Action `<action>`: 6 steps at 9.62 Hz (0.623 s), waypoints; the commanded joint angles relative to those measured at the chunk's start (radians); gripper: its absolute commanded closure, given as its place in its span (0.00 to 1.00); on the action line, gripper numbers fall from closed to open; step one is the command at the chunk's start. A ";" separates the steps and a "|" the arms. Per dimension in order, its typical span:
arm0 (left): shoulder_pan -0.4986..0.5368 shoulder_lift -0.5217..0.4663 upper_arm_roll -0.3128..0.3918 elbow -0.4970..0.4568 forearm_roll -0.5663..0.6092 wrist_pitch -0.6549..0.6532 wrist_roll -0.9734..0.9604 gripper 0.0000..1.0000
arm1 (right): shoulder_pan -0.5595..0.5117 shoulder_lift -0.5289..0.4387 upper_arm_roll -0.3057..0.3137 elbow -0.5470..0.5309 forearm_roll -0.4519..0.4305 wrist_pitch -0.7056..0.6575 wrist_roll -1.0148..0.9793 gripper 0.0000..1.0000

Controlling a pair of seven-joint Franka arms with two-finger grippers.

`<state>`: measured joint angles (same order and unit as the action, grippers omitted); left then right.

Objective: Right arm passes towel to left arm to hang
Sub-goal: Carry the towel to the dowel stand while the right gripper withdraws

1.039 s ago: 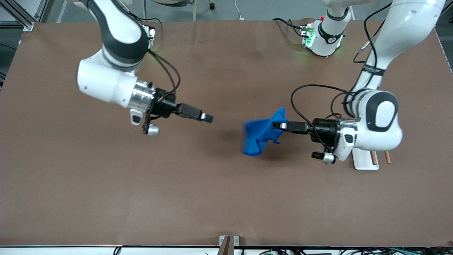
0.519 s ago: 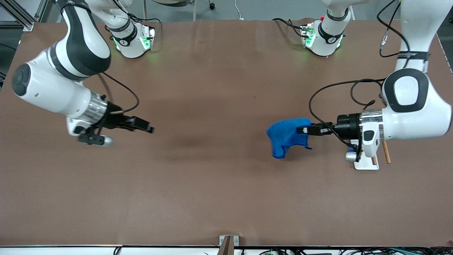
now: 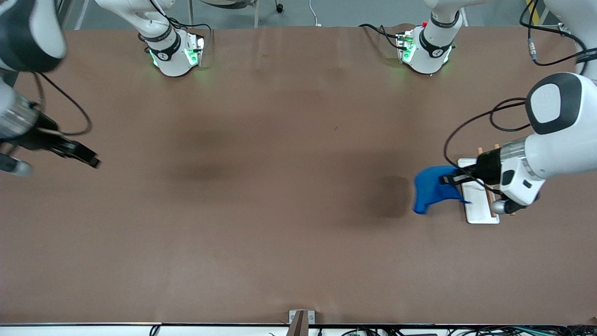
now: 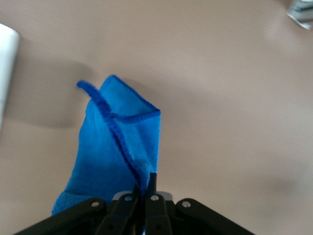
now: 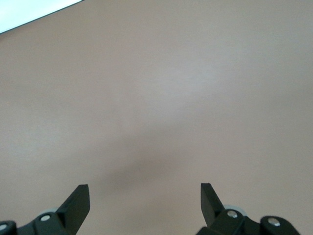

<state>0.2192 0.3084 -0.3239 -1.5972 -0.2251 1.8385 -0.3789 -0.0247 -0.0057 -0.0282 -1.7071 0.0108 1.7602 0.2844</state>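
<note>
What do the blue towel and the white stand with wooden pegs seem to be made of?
The towel, held by the left tool: soft fabric, probably microfibre; it folds limply, looks fuzzy and has a stitched hem. The stand: a smooth white base, perhaps plastic or painted board; its pegs look like bare brown wood.

Left gripper [image 3: 448, 178], clamped on the towel [image 3: 431, 186], has carried it from over mid-table toward the left arm's end; the cloth now hangs at the edge of the white rack base [image 3: 479, 205], partly over it. Right gripper [image 3: 91, 160], fingers spread and empty, has withdrawn from mid-table to the right arm's end of the table [image 3: 280, 233]
</note>
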 commanded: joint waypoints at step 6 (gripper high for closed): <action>0.161 -0.020 0.000 -0.098 0.227 -0.044 -0.034 1.00 | -0.041 -0.004 -0.085 0.206 -0.009 -0.217 -0.140 0.00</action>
<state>0.3552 0.3056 -0.3203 -1.6449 -0.0215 1.8023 -0.3899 -0.0389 -0.0732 -0.1233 -1.5867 0.0021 1.5800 0.1610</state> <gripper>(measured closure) 0.974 0.000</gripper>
